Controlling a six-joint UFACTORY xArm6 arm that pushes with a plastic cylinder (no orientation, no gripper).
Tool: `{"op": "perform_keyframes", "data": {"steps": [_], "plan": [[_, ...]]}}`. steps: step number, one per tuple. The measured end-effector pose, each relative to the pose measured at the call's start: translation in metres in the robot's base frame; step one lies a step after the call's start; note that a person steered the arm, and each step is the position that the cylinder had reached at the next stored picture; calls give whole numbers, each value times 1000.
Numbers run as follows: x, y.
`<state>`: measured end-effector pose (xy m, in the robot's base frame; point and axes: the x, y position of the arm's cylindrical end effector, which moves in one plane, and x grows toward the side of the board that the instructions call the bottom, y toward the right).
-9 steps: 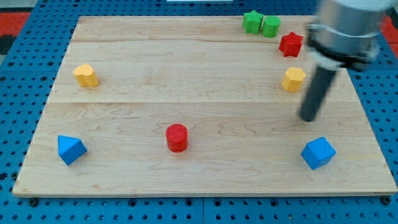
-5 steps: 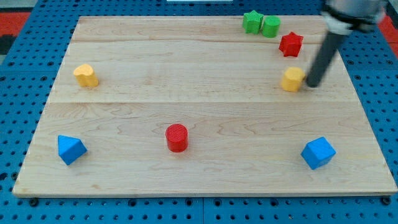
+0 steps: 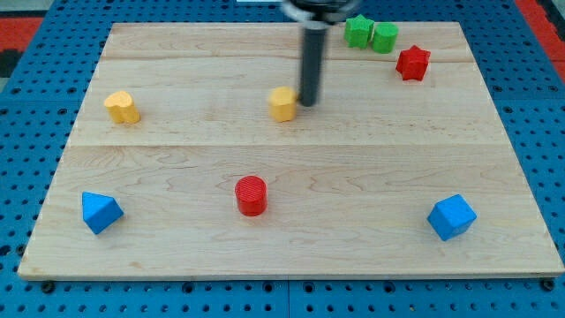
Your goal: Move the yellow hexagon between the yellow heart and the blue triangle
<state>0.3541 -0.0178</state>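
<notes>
Our tip [image 3: 308,103] touches the yellow hexagon [image 3: 282,103] at its 3 o'clock side; we have no pincer. At its 9 o'clock the wood lies bare up to the yellow heart [image 3: 122,107]. The red cylinder [image 3: 252,195] sits at its 6 o'clock.

The worktop [image 3: 291,177] is pale wood, smooth with visible grain, laid in planks. Under it a blue pegboard [image 3: 26,106] looks like perforated metal or plastic. The red cylinder [image 3: 252,195] shows ribbed, matt plastic. The rod [image 3: 311,66] is dark, slightly glossy.

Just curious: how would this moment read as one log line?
my tip: at yellow hexagon, its right | yellow heart: far left | blue triangle: bottom left
</notes>
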Motion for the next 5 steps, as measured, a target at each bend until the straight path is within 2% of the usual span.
{"op": "perform_keyframes", "data": {"steps": [1,2,3,4,5], "plan": [[-32,-103],[-24,-17],[17,-13],[30,-85],[20,-156]]}}
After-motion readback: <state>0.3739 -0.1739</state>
